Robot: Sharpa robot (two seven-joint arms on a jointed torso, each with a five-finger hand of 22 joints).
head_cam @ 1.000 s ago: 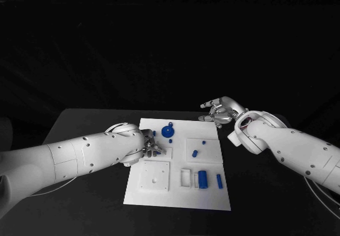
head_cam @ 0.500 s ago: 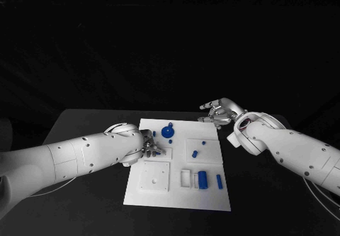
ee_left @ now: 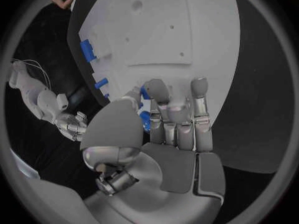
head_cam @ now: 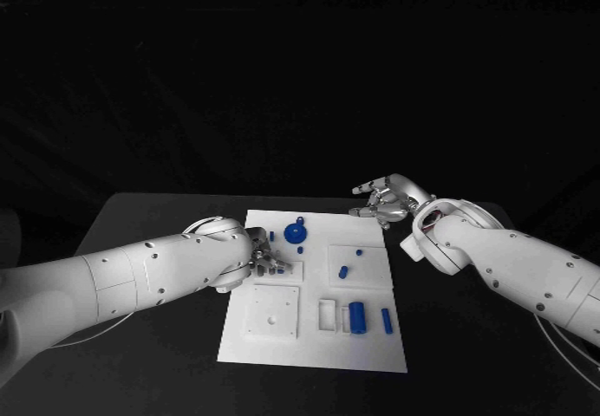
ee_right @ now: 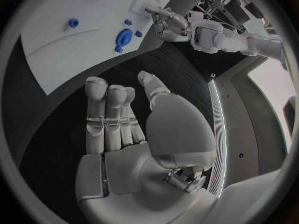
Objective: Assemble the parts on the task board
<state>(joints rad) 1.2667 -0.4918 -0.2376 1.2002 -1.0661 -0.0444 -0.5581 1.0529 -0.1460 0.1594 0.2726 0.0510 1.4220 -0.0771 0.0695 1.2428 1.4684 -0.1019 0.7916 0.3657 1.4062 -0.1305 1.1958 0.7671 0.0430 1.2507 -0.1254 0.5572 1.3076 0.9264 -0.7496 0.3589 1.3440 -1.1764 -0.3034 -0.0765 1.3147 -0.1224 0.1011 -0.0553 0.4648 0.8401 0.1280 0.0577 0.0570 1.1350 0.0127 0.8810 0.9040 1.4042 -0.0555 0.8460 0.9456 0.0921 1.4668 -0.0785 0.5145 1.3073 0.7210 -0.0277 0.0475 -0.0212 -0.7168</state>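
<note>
The white task board (head_cam: 375,347) lies in the middle of the black table. My left hand (head_cam: 264,257) is curled over the board's left side, and a small blue part (ee_left: 145,120) shows between its thumb and fingers (ee_left: 176,115), pinched there. A blue gear (head_cam: 296,231) stands on the board just beyond that hand. My right hand (head_cam: 388,198) hovers off the board's far right corner with its fingers apart and nothing in it. In the right wrist view, the right hand (ee_right: 127,134) is above bare table, with the gear (ee_right: 124,36) and my left hand (ee_right: 165,25) ahead of it.
A blue cylinder (head_cam: 358,315) and a thin blue bar (head_cam: 387,320) lie near the board's front right. Two small blue pieces (head_cam: 347,271) sit on a raised square in the board's right half. A white square plate (head_cam: 270,309) sits front left. Black table (head_cam: 150,217) surrounds the board.
</note>
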